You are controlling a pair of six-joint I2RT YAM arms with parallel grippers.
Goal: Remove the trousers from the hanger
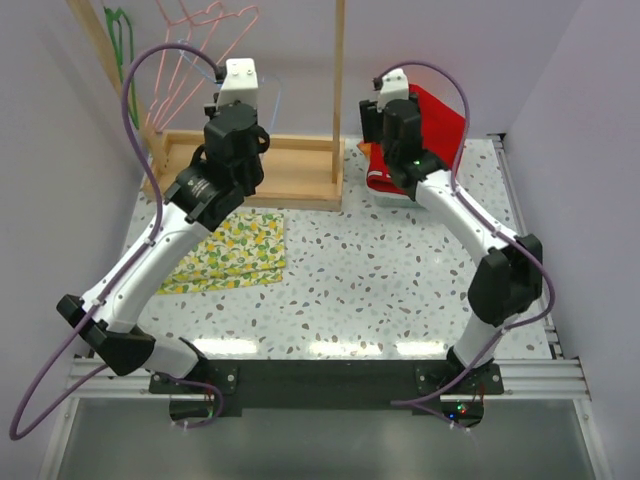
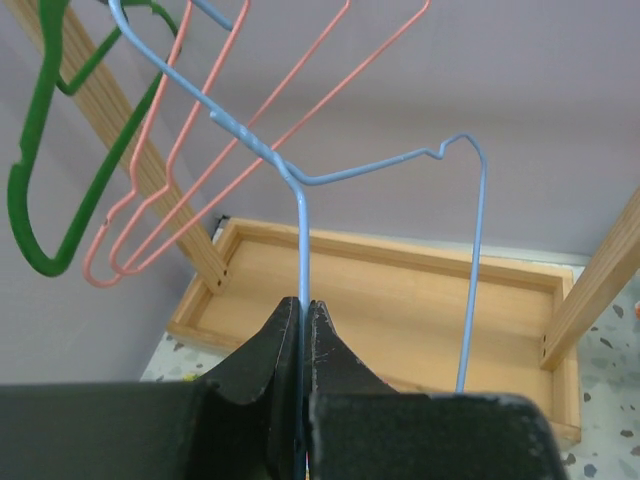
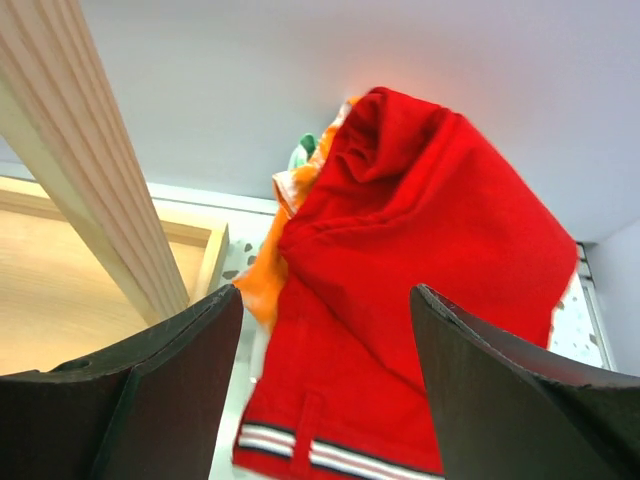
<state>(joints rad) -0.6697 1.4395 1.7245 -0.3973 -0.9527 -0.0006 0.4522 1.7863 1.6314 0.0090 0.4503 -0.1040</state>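
Where red trousers (image 3: 420, 250) lie heaped, striped hem (image 3: 330, 450) points nearward.

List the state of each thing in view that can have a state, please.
Left jaws: shut on the blue hanger.
Right jaws: open, holding nothing.
Blue hanger: bare, its wire pinched.
Pink hangers: bare, hanging.
Green hanger: bare, hanging.
Red trousers: off any hanger, heaped, not gripped.
Orange trousers: in the same heap, partly covered by the red.
Green trousers: mostly hidden behind the heap.
Lemon-print cloth: lying flat.
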